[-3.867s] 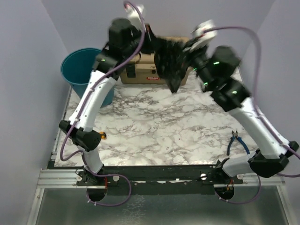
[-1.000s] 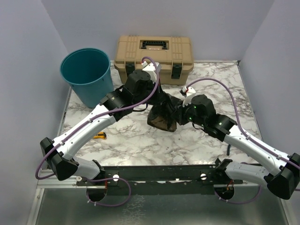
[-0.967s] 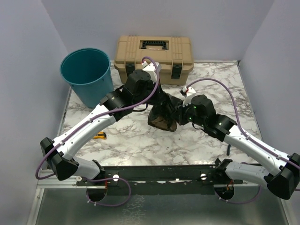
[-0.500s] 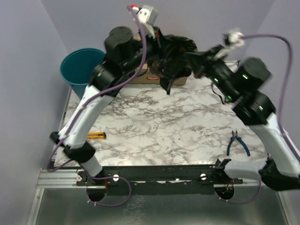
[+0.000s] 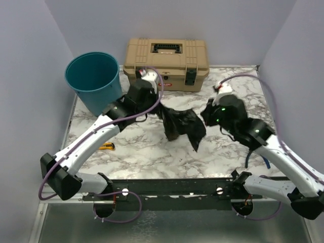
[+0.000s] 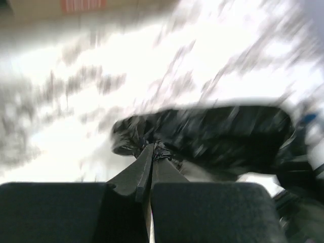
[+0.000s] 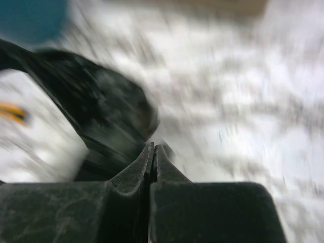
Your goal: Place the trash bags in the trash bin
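Observation:
The black trash bag (image 5: 183, 126) hangs crumpled over the marble table's middle, a tail trailing toward the front. My left gripper (image 5: 161, 109) is shut on its left end. In the left wrist view a twist of film sits pinched at the tips of the left gripper (image 6: 153, 147), and the trash bag (image 6: 212, 131) stretches away to the right. My right gripper (image 5: 205, 115) is shut just off the bag's right edge. In the blurred right wrist view the right gripper (image 7: 153, 146) shows no film between its tips, and the trash bag (image 7: 101, 111) lies beside them. The teal trash bin (image 5: 93, 76) stands at the back left.
A tan toolbox (image 5: 167, 54) stands against the back wall beside the bin. A yellow utility knife (image 5: 106, 147) lies near the left arm. Blue-handled pliers (image 5: 247, 157) peek from under the right arm. Walls close in on both sides.
Both arms have come down from high over the toolbox to low over the table. The bag has dropped with them and now hangs over the marble.

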Motion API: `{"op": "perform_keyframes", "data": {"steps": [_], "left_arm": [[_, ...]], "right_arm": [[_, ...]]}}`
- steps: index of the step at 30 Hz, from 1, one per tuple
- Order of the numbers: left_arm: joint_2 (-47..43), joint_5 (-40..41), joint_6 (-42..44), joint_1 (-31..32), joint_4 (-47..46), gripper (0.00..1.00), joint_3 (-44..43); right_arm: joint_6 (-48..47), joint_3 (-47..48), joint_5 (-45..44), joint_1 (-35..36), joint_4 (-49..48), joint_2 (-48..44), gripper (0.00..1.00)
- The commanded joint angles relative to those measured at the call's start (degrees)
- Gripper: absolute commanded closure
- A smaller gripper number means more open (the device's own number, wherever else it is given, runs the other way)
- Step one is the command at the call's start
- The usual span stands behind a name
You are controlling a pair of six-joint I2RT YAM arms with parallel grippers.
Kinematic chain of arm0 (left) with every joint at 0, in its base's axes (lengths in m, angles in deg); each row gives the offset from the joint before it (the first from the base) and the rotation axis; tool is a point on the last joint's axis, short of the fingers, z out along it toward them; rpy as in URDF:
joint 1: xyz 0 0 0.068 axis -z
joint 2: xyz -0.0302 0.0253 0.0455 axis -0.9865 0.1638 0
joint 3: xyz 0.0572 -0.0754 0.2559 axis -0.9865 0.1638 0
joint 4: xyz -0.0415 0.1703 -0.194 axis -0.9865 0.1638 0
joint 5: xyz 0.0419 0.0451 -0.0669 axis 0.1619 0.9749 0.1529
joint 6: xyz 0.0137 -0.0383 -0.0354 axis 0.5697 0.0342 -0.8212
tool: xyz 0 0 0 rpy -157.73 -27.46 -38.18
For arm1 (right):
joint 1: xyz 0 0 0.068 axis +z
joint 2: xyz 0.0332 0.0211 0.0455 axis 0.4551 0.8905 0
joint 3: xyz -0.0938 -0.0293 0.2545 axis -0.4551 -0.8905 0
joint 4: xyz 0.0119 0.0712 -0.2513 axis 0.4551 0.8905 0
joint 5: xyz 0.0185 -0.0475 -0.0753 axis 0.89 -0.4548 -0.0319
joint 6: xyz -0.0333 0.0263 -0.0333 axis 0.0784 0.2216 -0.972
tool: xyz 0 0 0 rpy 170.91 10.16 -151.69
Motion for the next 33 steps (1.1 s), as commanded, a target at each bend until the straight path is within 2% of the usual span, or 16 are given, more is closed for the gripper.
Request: {"op": "perform_keyframes", "data": {"steps": [1, 6, 11, 15, 18, 20, 25, 29, 33], "left_arm": [[-1.01, 0.6, 3.55, -0.38, -2.71, 1.0, -16.72], [-2.86, 0.25, 2.5, -0.46, -2.49, 1.0, -17.7], [0.1, -3.15, 3.38, -0.46, 2.09, 1.0, -22.6], [6.63, -4.82, 2.15, -0.39, 8.75, 1.0, -28.67], [9.18, -6.9, 1.94, 0.67, 9.9, 1.0, -30.14], [10.62, -6.1, 0.84, 1.97, 10.1, 1.0, -31.09], [14.29, -1.79, -2.06, 5.57, 11.19, 1.0, -34.43], [16.12, 0.02, -4.4, 6.26, 11.26, 1.0, -37.74], [16.01, 4.36, -5.71, 6.18, 11.27, 1.0, -40.54]], "right_arm": [[-1.64, 12.23, -3.1, -0.19, -2.93, -3.54, 0.99], [0.95, 7.02, 1.73, -0.18, -5.76, -7.53, 0.99], [2.59, 2.48, 7.56, -0.17, -10.34, -10.43, 0.71], [2.36, 3.61, 21.49, -0.15, -12.17, -5.82, 0.63], [2.34, 3.22, 32.02, -0.2, -15.68, -1.69, 0.57], [3.59, 2.91, 35.93, 0.13, -18.81, 1.34, 0.56], [7.52, 0.32, 33.45, 3.83, -28.87, 5.46, 0.56], [11.71, -3.86, 30.05, 5.86, -37.9, 9.43, 0.6], [14.36, -9.88, 18.92, 9.99, -44.87, 11.55, 0.6]]}}
